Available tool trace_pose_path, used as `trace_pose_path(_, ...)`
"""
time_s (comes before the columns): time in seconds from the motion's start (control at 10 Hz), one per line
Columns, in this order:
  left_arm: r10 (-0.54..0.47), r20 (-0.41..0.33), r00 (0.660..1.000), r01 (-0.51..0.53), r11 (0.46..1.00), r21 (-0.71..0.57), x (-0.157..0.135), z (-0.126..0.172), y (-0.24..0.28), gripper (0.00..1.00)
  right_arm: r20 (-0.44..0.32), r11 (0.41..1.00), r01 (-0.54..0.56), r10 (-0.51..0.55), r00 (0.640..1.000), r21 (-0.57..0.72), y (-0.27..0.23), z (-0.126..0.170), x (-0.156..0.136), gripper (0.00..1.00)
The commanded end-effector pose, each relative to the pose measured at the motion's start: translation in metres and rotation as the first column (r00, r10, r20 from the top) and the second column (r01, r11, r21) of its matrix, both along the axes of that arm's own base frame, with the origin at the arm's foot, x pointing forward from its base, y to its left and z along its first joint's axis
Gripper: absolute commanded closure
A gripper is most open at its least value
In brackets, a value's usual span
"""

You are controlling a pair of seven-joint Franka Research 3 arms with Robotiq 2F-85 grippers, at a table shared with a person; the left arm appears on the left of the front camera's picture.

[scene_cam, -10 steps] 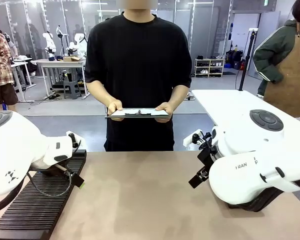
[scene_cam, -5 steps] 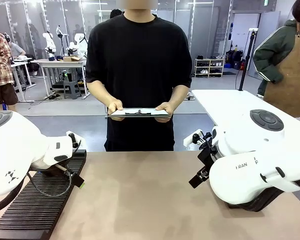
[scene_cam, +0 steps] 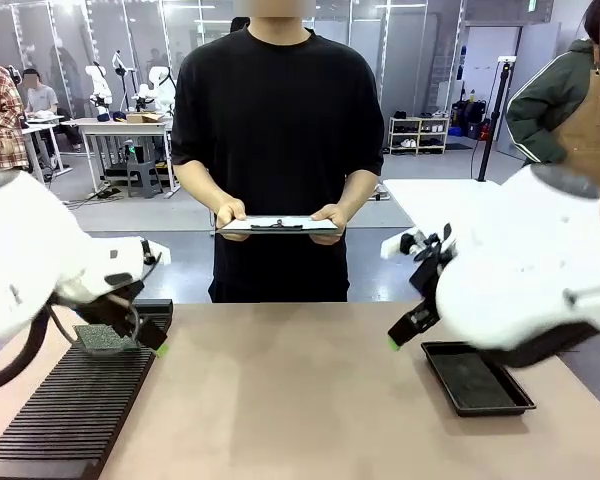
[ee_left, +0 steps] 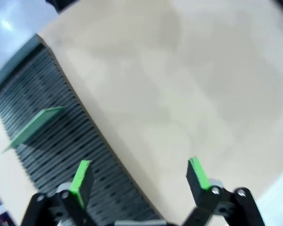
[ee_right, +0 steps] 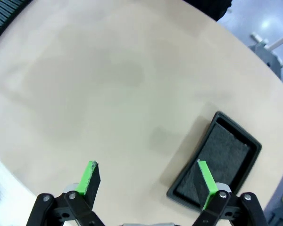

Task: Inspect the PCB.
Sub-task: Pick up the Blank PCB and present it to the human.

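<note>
- The PCB (ee_left: 33, 128) stands on edge, tilted, in a slot of the black ribbed rack (scene_cam: 60, 420) at the robot's left end of the worktop (scene_cam: 280, 400). Nothing grips it.
- The left gripper (ee_left: 139, 175) hovers above the rack with its green-padded jaws spread wide and nothing between them. In its wrist view the board lies off to one side, apart from both fingers.
- The right gripper (ee_right: 147, 179) hangs over bare worktop near the shallow black tray (scene_cam: 475, 378), jaws equally wide and empty. The tray's dark lining carries nothing.
- Across the worktop a person stands facing the robot, holding a clipboard (scene_cam: 277, 226) level in both hands, apparently ready to record a result.
- Progress, judged from this moment: the inspection looks nearly done. The board sits in its slot, and both open grippers are rising away from the worktop.
- What seems left: the two arms would only have to finish drawing back.
</note>
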State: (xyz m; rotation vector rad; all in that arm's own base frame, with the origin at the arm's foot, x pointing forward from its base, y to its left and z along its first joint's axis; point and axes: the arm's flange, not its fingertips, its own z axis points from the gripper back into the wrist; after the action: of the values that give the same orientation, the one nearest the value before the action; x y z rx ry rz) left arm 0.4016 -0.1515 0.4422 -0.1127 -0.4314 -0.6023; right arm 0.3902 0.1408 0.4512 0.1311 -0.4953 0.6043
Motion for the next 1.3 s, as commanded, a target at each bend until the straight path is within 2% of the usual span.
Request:
trace_pose_path(0.0,-0.012,-0.126,0.992,0.005,0.999,-0.050,-0.004,0.048,0.028,0.00,-0.114,0.997,0.012,-0.003,0.993,0.075,-0.028,0.048,-0.006,0.00)
trace_pose_path(0.1,-0.014,-0.148,0.989,-0.008,0.989,-0.146,-0.011,0.072,0.041,0.00,-0.178,0.984,0.056,-0.025,0.984,0.167,-0.045,0.071,-0.013,0.00)
trace_pose_path(0.2,0.004,-0.206,0.978,-0.059,0.964,-0.259,-0.024,0.096,0.065,0.00,-0.245,0.942,0.083,-0.001,0.970,0.324,-0.070,0.098,-0.028,0.00)
trace_pose_path(0.3,-0.011,-0.242,0.970,-0.085,0.920,-0.384,-0.038,0.115,0.089,0.00,-0.275,0.895,0.107,0.018,0.961,0.434,-0.096,0.117,-0.042,0.00)
trace_pose_path(0.5,-0.022,-0.265,0.964,-0.131,0.828,-0.545,-0.068,0.140,0.142,0.00,-0.306,0.805,0.156,0.033,0.952,0.572,-0.142,0.132,-0.071,0.00)
trace_pose_path(0.6,-0.001,-0.267,0.964,-0.171,0.766,-0.619,-0.083,0.146,0.170,0.00,-0.311,0.749,0.192,0.020,0.950,0.634,-0.167,0.132,-0.087,0.00)
trace_pose_path(0.8,0.081,-0.253,0.964,-0.237,0.690,-0.684,-0.109,0.146,0.213,0.00,-0.328,0.678,0.259,-0.028,0.944,0.688,-0.206,0.119,-0.110,0.00)
trace_pose_path(1.0,0.168,-0.242,0.956,-0.292,0.641,-0.710,-0.130,0.140,0.243,0.00,-0.333,0.619,0.322,-0.102,0.937,0.716,-0.235,0.108,-0.130,0.00)
trace_pose_path(1.2,0.218,-0.240,0.946,-0.324,0.617,-0.718,-0.139,0.134,0.254,0.00,-0.337,0.590,0.343,-0.126,0.933,0.731,-0.240,0.100,-0.135,0.00)
